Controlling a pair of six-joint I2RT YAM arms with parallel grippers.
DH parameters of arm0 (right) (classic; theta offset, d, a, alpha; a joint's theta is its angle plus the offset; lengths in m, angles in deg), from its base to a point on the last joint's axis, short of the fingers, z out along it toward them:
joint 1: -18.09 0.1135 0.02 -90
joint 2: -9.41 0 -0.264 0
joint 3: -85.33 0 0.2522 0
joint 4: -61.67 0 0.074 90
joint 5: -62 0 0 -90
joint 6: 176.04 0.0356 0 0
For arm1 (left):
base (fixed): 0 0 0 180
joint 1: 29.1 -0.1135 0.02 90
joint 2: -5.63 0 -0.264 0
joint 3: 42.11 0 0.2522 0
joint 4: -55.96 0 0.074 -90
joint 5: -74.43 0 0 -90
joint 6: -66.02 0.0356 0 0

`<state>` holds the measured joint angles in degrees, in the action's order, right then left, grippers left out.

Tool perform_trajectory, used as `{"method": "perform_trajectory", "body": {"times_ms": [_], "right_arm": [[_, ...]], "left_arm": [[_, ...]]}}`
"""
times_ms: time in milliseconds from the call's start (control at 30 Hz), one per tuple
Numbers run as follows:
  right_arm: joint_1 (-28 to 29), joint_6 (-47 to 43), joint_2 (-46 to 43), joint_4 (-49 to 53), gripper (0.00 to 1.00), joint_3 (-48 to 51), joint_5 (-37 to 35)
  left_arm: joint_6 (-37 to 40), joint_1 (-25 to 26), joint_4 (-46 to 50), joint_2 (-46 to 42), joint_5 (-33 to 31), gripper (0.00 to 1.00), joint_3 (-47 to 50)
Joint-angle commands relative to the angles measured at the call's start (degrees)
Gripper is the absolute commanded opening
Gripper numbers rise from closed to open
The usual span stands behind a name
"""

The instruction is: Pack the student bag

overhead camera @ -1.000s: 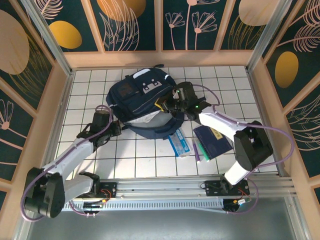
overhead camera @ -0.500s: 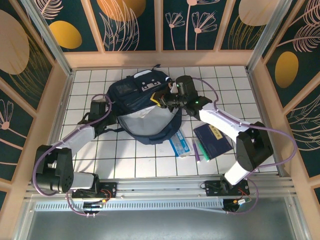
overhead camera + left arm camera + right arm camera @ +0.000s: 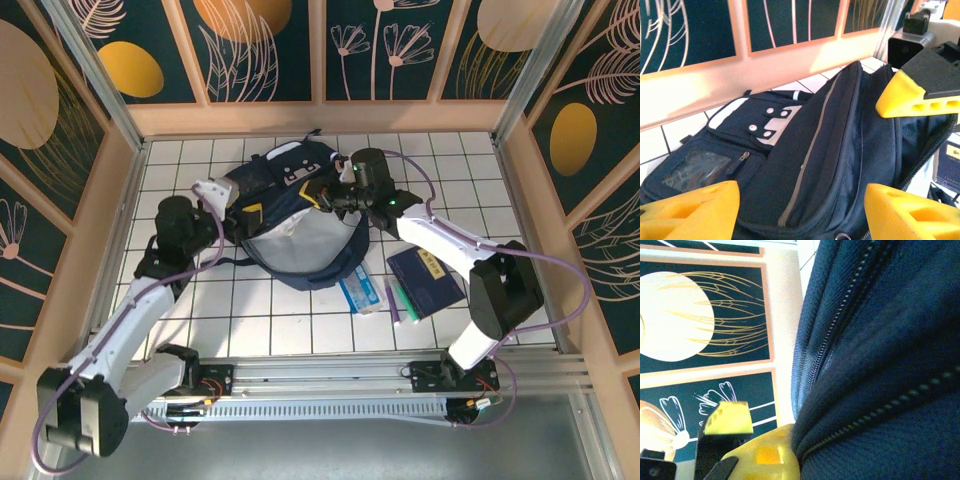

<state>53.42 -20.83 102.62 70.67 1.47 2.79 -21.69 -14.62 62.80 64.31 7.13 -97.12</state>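
At the left, the left gripper [image 3: 232, 202] sits just beside the left flank of the student bag [image 3: 290, 235]. Its yellow fingers [image 3: 690, 210] are spread apart with nothing gripped between them, and from the left wrist they frame the bag's front pockets and its light grey flap [image 3: 777, 130]. The bag lies in the far middle of the white gridded table [image 3: 300, 330], its mouth gaping toward the arms and pale lining [image 3: 300, 240] showing inside. On its upper right rim the right gripper [image 3: 325, 197] is pinched tight on the navy fabric beside a zip (in the right wrist view the cloth presses against one yellow pad [image 3: 767, 455]). Right of the bag, on the table, lie a clear packet [image 3: 358, 290] just beside the bag's lower edge, then some pens [image 3: 397, 298], then a flat dark-blue book [image 3: 425, 282]
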Motion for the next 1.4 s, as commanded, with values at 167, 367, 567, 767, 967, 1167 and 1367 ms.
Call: {"method": "perform_trajectory", "body": {"times_ms": [167,367,567,767,967,1167,1367], "right_arm": [[-1.9,-3.4,-0.9,-16.4,0.07,4.1,5.8],[-1.9,-1.0,0.8,-27.5,0.15,6.6,12.3],[-1.7,-1.5,1.5,-28.3,0.17,6.6,13.1],[-1.6,-2.6,1.3,-27.2,0.16,6.1,13.6],[-1.4,-4.6,1.3,-24.8,0.20,4.8,15.3],[-0.4,-7.3,-1.2,7.5,0.46,-0.6,-5.4],[1.7,-1.2,-3.0,31.7,0.42,-4.3,-23.9]], "left_arm": [[17.2,0.1,11.8,11.6,6.2,0.67,-11.4],[19.9,0.1,12.2,17.5,8.7,0.68,-13.1],[19.7,0.1,11.0,20.7,13.3,0.69,-14.1],[19.7,0.1,13.8,23.5,17.4,0.71,-17.7],[20.4,0.1,13.9,27.8,12.8,0.00,-22.3],[8.6,0.1,15.7,34.0,5.6,0.00,-31.2],[-9.1,0.2,12.3,31.0,5.0,0.00,-29.9]]}}
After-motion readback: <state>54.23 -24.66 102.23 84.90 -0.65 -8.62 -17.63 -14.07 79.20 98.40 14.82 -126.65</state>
